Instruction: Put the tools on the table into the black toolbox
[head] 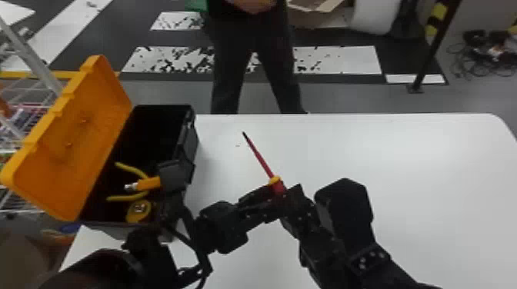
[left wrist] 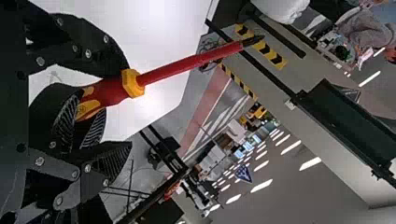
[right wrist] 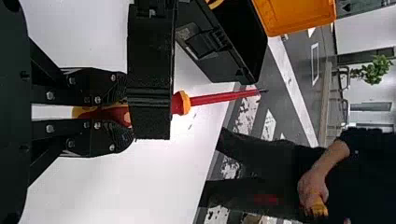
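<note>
Here in the right gripper (right wrist: 122,113): clamped on the red screwdriver (head: 262,159), above the counter (head: 404,153), right of the black toolbox (head: 189,138). Holding the left gripper (left wrist: 126,109) spread apart about the handle (left wrist: 109,91). Probably light, stiff, sturdy; best taken just behind the yellow collar (left wrist: 133,84). Pointing tip-first forward, slanting left, in line lengthwise with the right gripper.

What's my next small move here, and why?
Probably close the left gripper on the insulated screwdriver's handle before the right gripper lets go. The right fingers are shut on the handle, while the left fingers stand open around it, near the yellow collar. The black toolbox lies on the left arm's side, so a handover seems likely.
</note>
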Controlling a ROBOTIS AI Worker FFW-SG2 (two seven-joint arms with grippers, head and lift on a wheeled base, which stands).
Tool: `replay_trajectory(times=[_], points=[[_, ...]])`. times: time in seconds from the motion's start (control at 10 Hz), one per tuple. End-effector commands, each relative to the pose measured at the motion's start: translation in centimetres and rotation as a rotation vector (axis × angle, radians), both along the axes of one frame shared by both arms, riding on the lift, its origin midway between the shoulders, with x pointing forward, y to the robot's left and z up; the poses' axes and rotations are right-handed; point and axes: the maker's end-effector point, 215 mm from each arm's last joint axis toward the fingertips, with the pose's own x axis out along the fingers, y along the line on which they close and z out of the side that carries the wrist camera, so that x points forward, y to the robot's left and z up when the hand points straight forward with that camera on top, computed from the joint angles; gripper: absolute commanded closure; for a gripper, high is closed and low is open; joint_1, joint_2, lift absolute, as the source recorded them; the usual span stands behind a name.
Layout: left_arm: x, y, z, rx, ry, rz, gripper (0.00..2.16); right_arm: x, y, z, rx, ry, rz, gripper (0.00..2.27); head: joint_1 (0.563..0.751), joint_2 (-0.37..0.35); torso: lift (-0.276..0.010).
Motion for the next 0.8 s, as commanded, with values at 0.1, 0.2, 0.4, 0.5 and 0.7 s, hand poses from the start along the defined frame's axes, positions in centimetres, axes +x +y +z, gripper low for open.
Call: replay_trajectory(times=[0.1,0.2,0.4,0.5,0.7], points=[[0.14,0.09,0.02,0.003,-0.003,0.002,1.86,-0.08,0.06,-0.05,-0.001,0.002,0.001,2.26,0.695,0.106,-0.075],[0.42,0.51,-0.21,0.018,0.000,0.017,2.14,-0.07,0.03,-0.06,-0.003,0.002,0.001,2.26,0.695,0.107,-0.075],[0.51,0.54,-0.09,0.019,-0.009,0.011,2.14,0.08,-0.11,0.03,-0.006,-0.004,-0.008,2.26,0.695,0.113,-0.075],[0.65,0.61,0.02,0.019,-0.012,0.012,2.14,0.18,-0.03,0.27,-0.007,-0.015,-0.015,1.76,0.695,0.112,-0.075],[0.81,0.70,0.11,0.021,-0.015,0.014,2.14,0.30,0.05,0.51,-0.003,-0.023,-0.014,0.15,0.695,0.114,-0.075]])
